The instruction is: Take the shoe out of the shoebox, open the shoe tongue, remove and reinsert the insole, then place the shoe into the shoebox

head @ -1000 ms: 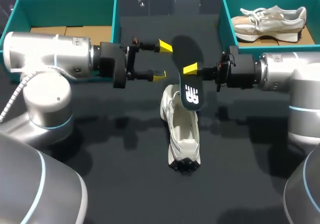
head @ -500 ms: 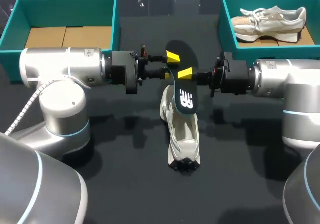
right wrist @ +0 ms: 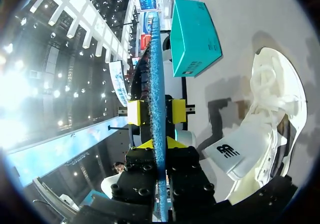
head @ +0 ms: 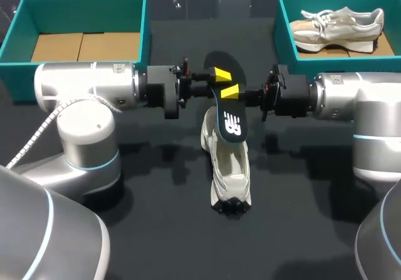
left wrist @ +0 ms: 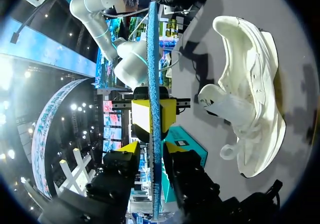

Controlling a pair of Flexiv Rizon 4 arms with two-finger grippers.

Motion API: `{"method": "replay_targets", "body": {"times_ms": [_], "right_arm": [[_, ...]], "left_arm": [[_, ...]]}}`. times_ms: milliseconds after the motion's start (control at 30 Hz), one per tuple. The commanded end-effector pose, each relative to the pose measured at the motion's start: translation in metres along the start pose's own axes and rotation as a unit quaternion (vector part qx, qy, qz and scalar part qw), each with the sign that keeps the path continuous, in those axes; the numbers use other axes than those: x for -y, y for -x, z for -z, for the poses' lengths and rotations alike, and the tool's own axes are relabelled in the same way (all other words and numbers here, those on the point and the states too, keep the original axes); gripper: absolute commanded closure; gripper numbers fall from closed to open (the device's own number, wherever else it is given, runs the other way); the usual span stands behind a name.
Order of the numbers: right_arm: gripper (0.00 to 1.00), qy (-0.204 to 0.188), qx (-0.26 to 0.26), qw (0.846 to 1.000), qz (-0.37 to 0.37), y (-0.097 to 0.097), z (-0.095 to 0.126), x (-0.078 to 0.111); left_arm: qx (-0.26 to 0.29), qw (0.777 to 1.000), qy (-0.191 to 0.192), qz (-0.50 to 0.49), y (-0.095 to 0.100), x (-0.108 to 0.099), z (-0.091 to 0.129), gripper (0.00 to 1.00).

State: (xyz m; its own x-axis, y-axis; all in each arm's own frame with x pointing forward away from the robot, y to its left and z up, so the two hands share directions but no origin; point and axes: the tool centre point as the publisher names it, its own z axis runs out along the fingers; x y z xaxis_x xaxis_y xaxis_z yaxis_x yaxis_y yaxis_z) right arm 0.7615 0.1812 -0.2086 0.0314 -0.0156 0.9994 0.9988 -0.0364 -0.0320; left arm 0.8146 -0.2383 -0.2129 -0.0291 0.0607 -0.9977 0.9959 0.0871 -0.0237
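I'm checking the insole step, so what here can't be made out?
Head view: the insole hides part of the shoe's far end.
Both wrist views: insole edge-on, neither face shows.
Right wrist view: the right gripper's body covers part of the shoe.
Head view: the left arm hides much of the left shoebox's front wall.
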Motion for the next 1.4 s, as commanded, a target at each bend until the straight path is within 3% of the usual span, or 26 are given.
{"method": "replay_targets", "body": {"times_ms": [33, 433, 733, 900, 1067, 1100, 1133, 1167, 1200, 1400], "right_arm": [[1.0, 0.001, -0.001, 1.0, -0.001, 0.002, 0.001, 0.001], [1.0, 0.004, -0.001, 1.0, 0.0, 0.002, 0.001, -0.002], [1.0, 0.005, -0.003, 1.0, 0.001, 0.001, 0.0, -0.002], [1.0, 0.004, -0.003, 1.0, 0.001, 0.001, -0.001, -0.002], [1.0, 0.005, -0.005, 1.0, -0.002, 0.002, 0.0, -0.002], [0.97, 0.006, -0.007, 1.0, -0.001, 0.002, 0.001, -0.001], [0.7, 0.007, -0.007, 1.0, 0.0, 0.002, 0.003, -0.001], [0.21, 0.009, -0.006, 1.0, 0.002, 0.002, 0.005, 0.0], [0.0, 0.011, -0.008, 1.0, 0.007, 0.002, 0.009, 0.001], [0.0, 0.02, 0.001, 0.999, 0.037, -0.003, 0.033, 0.007]], "left_arm": [[0.002, 1.0, -0.001, -0.002, -0.001, 0.0, -0.004, 0.76], [0.001, 1.0, -0.005, -0.003, -0.003, 0.003, -0.007, 0.88], [-0.003, 1.0, -0.007, -0.005, -0.005, 0.006, -0.009, 0.83], [-0.004, 1.0, -0.008, -0.006, -0.006, 0.006, -0.011, 1.0], [-0.004, 1.0, -0.009, -0.008, -0.006, 0.008, -0.011, 1.0], [-0.003, 1.0, -0.008, -0.008, -0.006, 0.008, -0.01, 1.0], [-0.003, 1.0, -0.007, -0.008, -0.005, 0.007, -0.009, 1.0], [-0.002, 1.0, -0.006, -0.008, -0.005, 0.008, -0.007, 1.0], [-0.002, 1.0, -0.005, -0.008, -0.004, 0.008, -0.005, 1.0], [-0.002, 1.0, 0.0, -0.012, 0.001, 0.011, 0.009, 1.0]]}}
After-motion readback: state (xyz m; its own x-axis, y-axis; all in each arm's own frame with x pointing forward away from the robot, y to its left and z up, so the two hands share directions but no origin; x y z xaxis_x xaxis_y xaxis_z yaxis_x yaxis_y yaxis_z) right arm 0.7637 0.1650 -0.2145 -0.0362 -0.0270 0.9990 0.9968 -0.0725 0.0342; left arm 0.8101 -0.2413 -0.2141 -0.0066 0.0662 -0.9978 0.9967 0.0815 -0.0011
